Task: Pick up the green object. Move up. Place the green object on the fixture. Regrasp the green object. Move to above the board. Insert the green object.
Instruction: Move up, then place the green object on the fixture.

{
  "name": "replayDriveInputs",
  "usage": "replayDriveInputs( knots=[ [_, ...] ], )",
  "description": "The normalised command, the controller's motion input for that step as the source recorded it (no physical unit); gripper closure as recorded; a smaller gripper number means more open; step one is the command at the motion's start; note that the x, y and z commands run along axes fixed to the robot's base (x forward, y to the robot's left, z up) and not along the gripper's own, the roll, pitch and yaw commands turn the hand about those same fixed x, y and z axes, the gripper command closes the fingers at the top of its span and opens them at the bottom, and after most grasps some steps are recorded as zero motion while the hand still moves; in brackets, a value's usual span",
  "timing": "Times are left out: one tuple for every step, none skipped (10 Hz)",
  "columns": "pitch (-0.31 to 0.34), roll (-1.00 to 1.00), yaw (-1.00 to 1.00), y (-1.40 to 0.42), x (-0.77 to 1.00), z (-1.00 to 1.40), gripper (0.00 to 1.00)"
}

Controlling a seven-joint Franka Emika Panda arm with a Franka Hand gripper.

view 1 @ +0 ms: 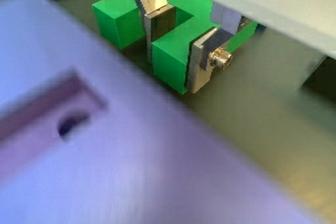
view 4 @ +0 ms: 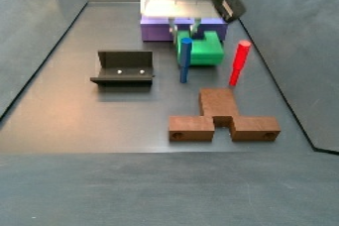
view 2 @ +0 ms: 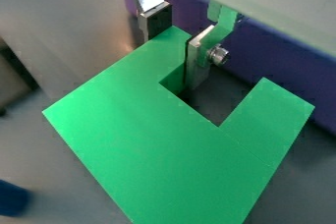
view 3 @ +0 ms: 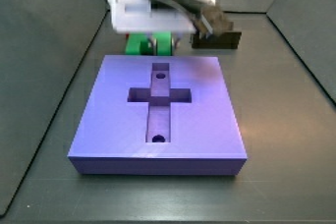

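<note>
The green object is a bright green U-shaped piece held just off the dark floor in front of the board. In a side view it shows behind the lavender board with its cross-shaped recess. My gripper is closed on it. In both wrist views my gripper straddles one arm of the green object, one finger in the notch and one on the outer face, both touching. The fixture stands apart, with nothing in it.
A blue peg stands right beside the green object, and a red peg a little farther off. An orange-brown block lies nearer the front. The board's edge is close to the fingers. Dark walls enclose the floor.
</note>
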Motion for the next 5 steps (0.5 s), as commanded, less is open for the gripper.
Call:
replayDriveInputs(
  knots=[
    [0.063,0.00,-0.03,0.09,-0.04,0.60,1.00],
    [0.056,-0.04,-0.02,0.04,0.00,0.32,1.00],
    [-0.051,0.06,0.00,-0.07,-0.04,0.00,1.00],
    [0.000,0.00,0.00,-0.04,0.00,0.00,1.00],
    [0.000,0.08,-0.07,-0.20,0.03,0.00,1.00]
  ],
)
